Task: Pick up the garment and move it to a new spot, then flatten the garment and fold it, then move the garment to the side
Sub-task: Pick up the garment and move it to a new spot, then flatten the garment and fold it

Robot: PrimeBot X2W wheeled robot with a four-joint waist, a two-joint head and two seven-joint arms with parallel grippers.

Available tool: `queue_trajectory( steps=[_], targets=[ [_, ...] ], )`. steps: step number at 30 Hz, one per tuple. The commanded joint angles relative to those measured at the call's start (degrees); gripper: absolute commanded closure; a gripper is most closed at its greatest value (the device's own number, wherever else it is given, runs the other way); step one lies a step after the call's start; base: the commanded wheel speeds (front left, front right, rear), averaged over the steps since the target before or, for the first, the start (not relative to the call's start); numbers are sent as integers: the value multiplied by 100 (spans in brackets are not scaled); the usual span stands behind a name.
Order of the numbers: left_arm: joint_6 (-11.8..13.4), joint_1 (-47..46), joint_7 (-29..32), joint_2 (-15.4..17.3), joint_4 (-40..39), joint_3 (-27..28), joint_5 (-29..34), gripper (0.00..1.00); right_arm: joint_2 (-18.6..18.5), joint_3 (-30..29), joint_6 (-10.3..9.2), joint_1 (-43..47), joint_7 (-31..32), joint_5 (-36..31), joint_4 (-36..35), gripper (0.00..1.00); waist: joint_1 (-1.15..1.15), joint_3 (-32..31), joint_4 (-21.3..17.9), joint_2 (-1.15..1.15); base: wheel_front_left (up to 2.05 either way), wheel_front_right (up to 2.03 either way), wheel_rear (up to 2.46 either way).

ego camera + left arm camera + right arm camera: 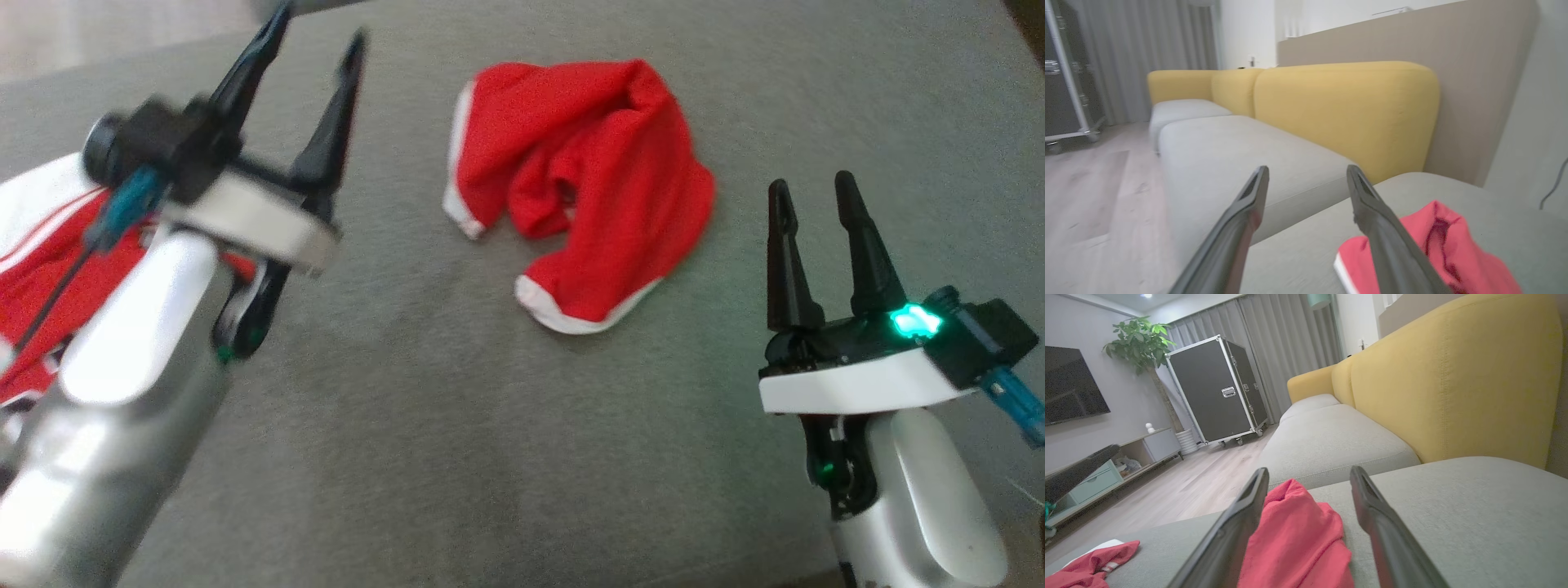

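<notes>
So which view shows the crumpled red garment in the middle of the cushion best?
The head view: the whole garment lies in sight from above, white hems included. The left wrist view catches one corner, partly behind a finger; the right wrist view shows a foreshortened heap between its fingers.

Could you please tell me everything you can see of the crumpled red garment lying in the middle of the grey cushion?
The red garment is soft, knit-looking fabric with white trim along its hems. It lies crumpled in a loose heap, folded over itself with deep creases, not flattened. It rests on the grey cushion; nothing else touches it: the left claw and right claw are open and apart from it.
</notes>
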Motion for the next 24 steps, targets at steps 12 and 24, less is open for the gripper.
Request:
queue_trajectory(
  steps=[12,24],
  targets=[
    [674,2550,-413,198,-1015,759,-81,0,-15,96,-4,408,-36,-567,364,0,0,-1062,1475,0,0,0,0],
    [566,3749,-416,-427,-1423,1452,443,0,-15,266,-4,575,-36,-825,645,0,0,-1266,1672,0,0,0,0]
  ],
)
